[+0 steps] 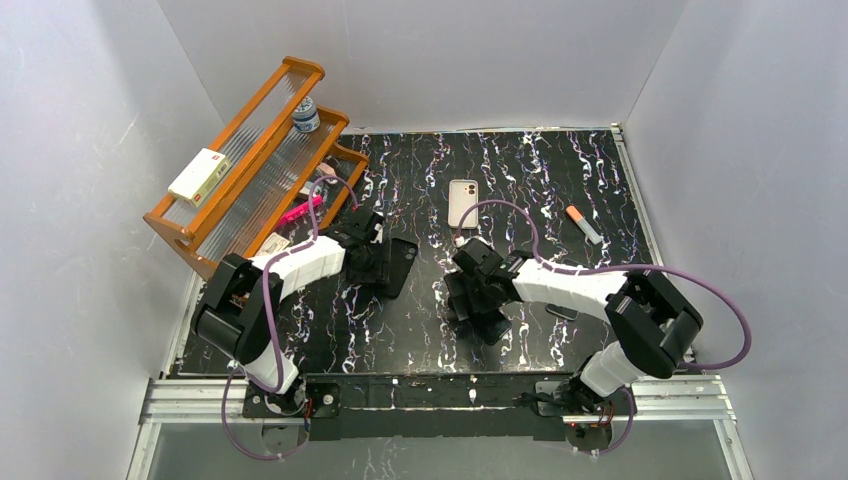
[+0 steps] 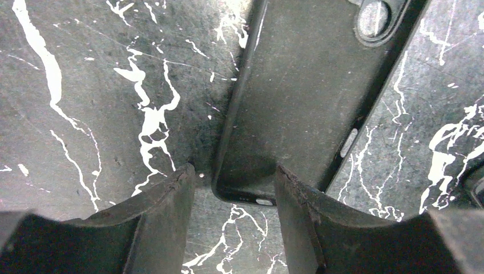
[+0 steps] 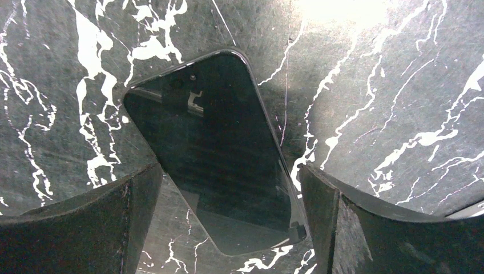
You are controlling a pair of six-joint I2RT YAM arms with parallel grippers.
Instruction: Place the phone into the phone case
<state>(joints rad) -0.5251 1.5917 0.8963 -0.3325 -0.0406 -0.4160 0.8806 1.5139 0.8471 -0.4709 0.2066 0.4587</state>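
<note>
The phone [image 3: 217, 154], black with a glossy dark screen, lies flat on the black marbled table. My right gripper [image 3: 231, 171] is open, with one finger on each side of the phone's near end. In the top view this gripper [image 1: 468, 290] hides most of the phone. The cream-white phone case [image 1: 463, 203] lies flat further back, apart from both grippers. My left gripper [image 1: 385, 255] is open and low over a black shell-like slab [image 2: 302, 108]. In the left wrist view its fingers [image 2: 234, 171] stand either side of the slab's near corner.
A wooden rack [image 1: 250, 160] stands at the back left with a white box [image 1: 200, 175] and a small can [image 1: 306, 115] on it. A pink object [image 1: 300, 212] lies at its foot. An orange-tipped marker [image 1: 583, 224] and a small dark piece [image 1: 562, 312] lie to the right.
</note>
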